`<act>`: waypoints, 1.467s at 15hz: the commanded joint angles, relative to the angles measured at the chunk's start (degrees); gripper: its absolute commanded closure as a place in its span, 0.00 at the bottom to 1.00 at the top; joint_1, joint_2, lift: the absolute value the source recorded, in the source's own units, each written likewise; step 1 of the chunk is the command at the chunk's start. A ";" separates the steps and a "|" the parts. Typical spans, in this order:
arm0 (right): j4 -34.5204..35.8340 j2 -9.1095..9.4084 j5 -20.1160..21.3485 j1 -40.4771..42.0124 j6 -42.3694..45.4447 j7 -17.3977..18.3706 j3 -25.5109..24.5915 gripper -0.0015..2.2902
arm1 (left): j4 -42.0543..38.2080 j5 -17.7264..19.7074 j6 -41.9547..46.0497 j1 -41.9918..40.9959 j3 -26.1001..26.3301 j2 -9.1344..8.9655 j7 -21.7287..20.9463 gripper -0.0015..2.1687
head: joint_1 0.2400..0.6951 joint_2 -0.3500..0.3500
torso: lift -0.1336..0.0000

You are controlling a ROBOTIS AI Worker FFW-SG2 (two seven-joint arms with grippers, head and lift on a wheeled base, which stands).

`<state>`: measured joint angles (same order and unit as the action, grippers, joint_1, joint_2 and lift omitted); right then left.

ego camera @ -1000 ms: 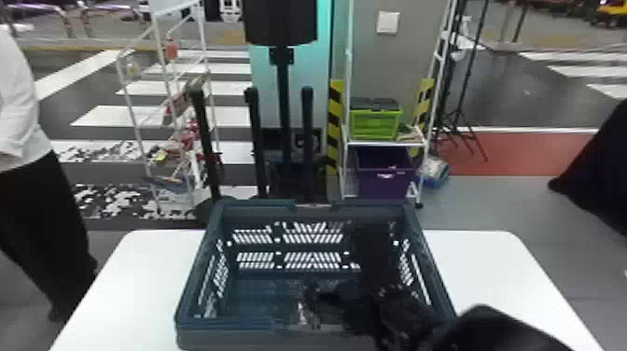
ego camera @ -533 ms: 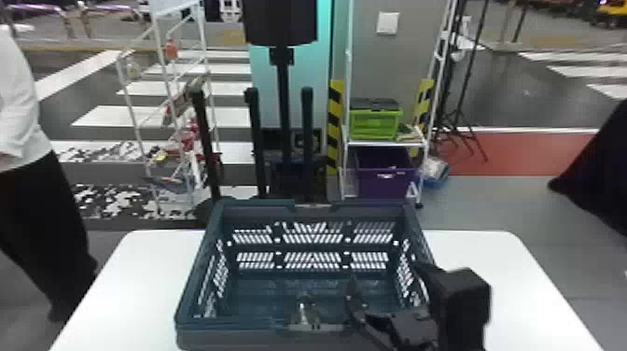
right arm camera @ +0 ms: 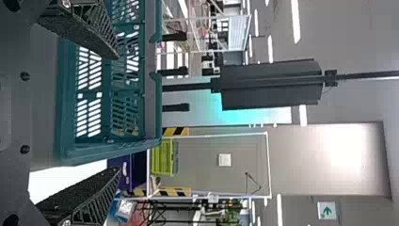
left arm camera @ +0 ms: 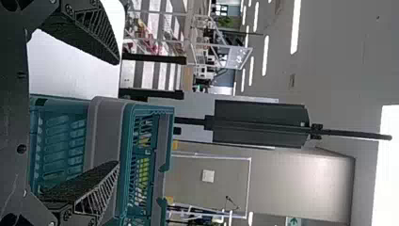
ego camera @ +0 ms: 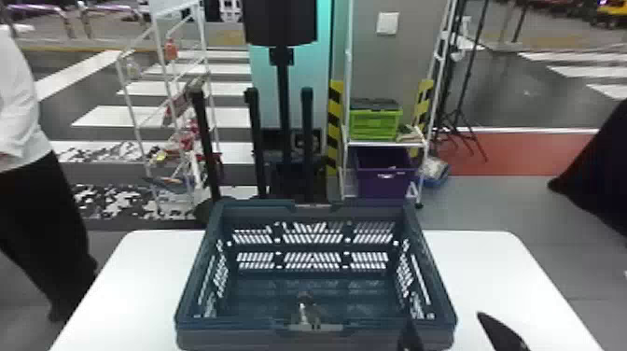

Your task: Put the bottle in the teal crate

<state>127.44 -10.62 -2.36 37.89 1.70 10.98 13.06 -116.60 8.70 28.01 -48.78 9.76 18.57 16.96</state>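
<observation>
See the left gripper (left arm camera: 117,112) wide open and empty, then, low inside the teal crate (ego camera: 233,337) near six o'clock, likely the bottle (ego camera: 306,309), then the right gripper (ego camera: 445,319), pulled back from above it to about five o'clock, wide open with nothing held, probably meaning a finished job. Notice hard plastic sides full of slots, a small, shiny, partly see-through bottle, then black fingers, rough and ridged, with pointy tips.

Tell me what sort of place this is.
Probably an indoor demo or exhibition hall: long ceiling lights run overhead, a green sign shows higher up, and crosswalk-like stripes mark the floor behind the table.
</observation>
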 commanded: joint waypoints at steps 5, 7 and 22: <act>-9.40 -0.02 -2.03 6.93 17.85 0.62 -0.93 0.02 | -0.03 0.18 0.15 0.00 0.00 0.07 0.00 0.06 | 0.57 0.50 | 1.00; -11.34 -0.19 -2.47 8.16 22.24 0.09 -1.63 0.03 | 0.06 0.18 0.33 -0.09 0.00 -0.02 0.00 0.06 | 0.57 0.50 | 1.00; -11.78 -0.28 -3.70 9.30 23.47 -2.90 -3.65 0.05 | 0.23 0.18 0.33 0.18 0.09 -0.02 -0.18 0.06 | 0.57 0.50 | 1.00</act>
<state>115.67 -10.90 -6.06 47.17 25.41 8.17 9.51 -116.37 8.88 28.34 -48.63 9.84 18.54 16.78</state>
